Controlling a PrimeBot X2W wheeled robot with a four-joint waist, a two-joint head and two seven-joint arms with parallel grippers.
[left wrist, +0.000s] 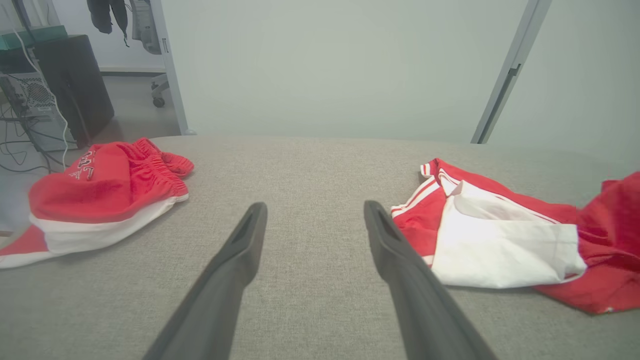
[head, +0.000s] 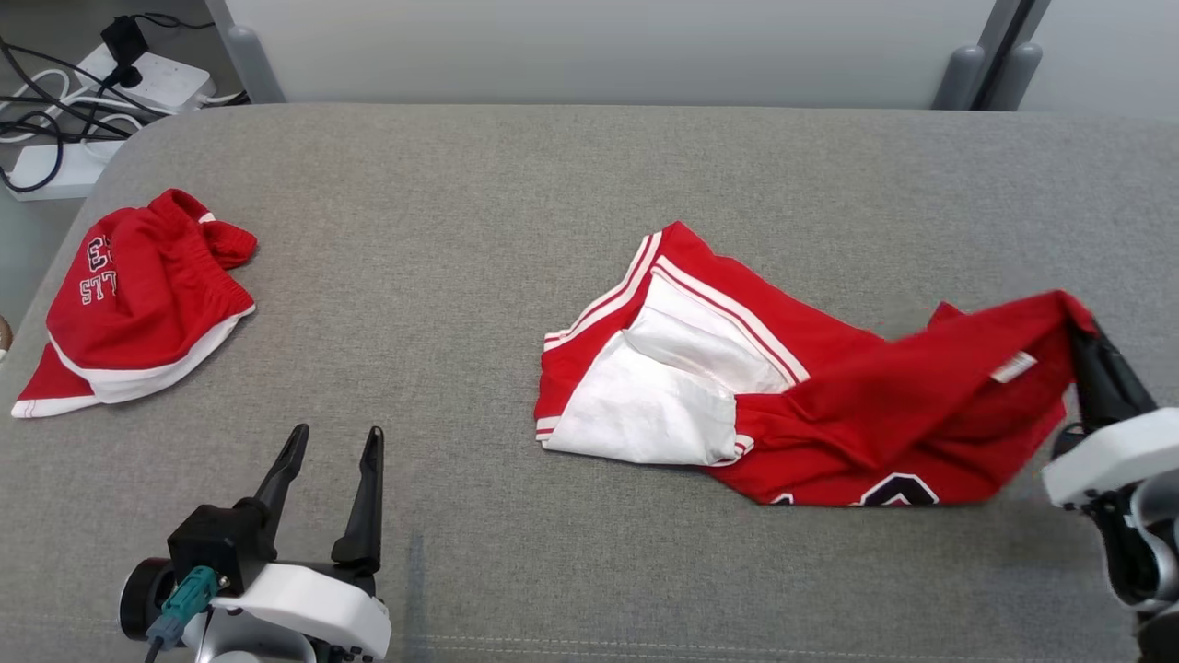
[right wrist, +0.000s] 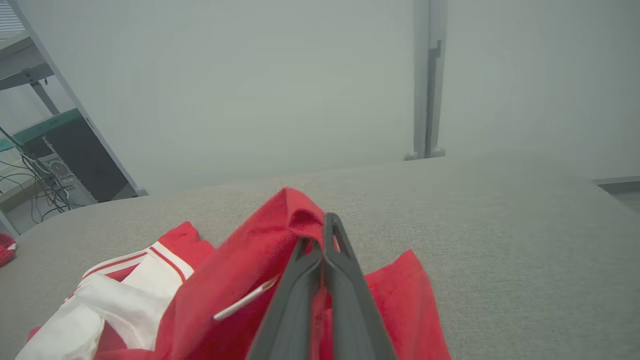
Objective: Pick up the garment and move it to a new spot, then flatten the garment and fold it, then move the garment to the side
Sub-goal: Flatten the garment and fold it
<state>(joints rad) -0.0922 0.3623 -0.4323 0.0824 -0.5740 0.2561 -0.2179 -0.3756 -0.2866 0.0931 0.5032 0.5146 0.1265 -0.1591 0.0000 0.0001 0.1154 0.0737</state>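
Observation:
A red and white garment (head: 792, 387) lies crumpled on the grey cushioned surface, right of the middle; it also shows at the right of the left wrist view (left wrist: 500, 240). My right gripper (head: 1079, 324) is shut on the garment's right edge, which is pulled up a little off the surface; in the right wrist view the two fingers (right wrist: 320, 235) pinch a fold of red cloth (right wrist: 280, 235). At the lower left my left gripper (head: 333, 440) stands open above bare surface, nothing between its fingers (left wrist: 315, 212).
A second red and white garment (head: 138, 304) lies bunched at the surface's left end (left wrist: 100, 195). Power strips and cables (head: 83, 101) lie on the floor beyond the far left corner. Grey surface (head: 553, 166) stretches between the two garments and behind them.

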